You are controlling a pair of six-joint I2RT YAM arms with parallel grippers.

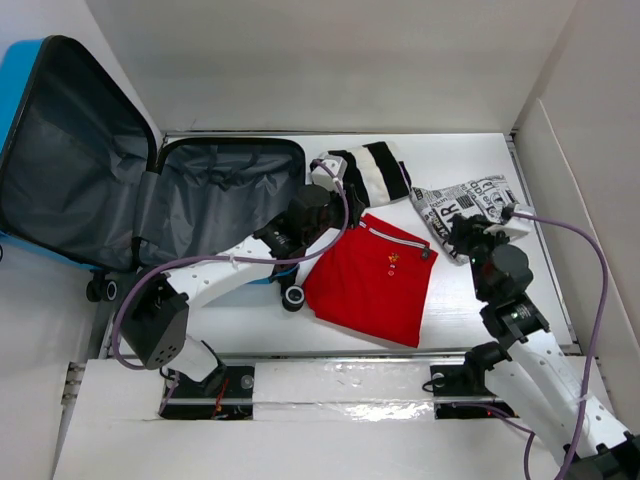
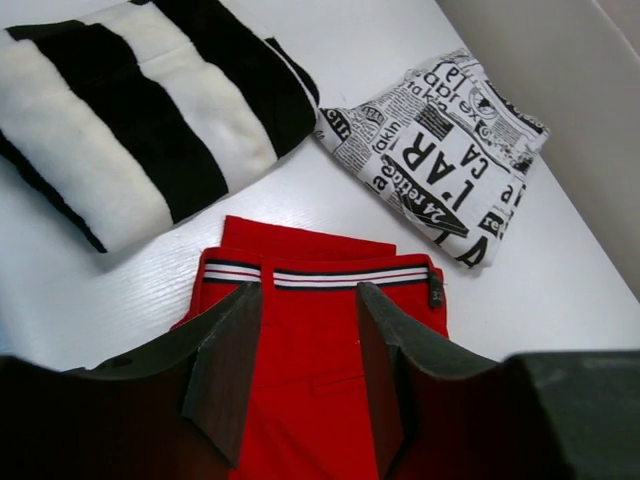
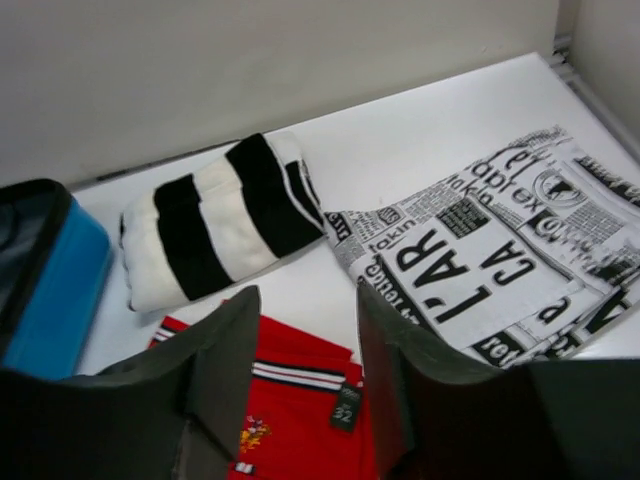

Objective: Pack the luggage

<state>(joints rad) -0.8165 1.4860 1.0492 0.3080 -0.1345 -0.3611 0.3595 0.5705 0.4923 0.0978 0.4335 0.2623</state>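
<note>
While the luggage [image 1: 215,185] is lying open at the upper left of the top view, with its lid standing up and no clothes visible on its grey lining, the first pick is getting under way. The left gripper [image 2: 308,300] is hovering over the collar end of the red shirt [image 1: 375,280] at the centre of the frame. Its jaws are standing apart with nothing between them. The right gripper [image 3: 308,300] is hanging at the right, jaws likewise parted and empty, near the edge of the newsprint garment [image 1: 470,200]. A striped garment [image 1: 370,170] is lying just above the shirt, beside the case. Judging from this layout, the next move is calling for a descent onto the shirt's folded edge, a closing of the jaws on the cloth, and a carry leftward into the case without unfolding it.
</note>
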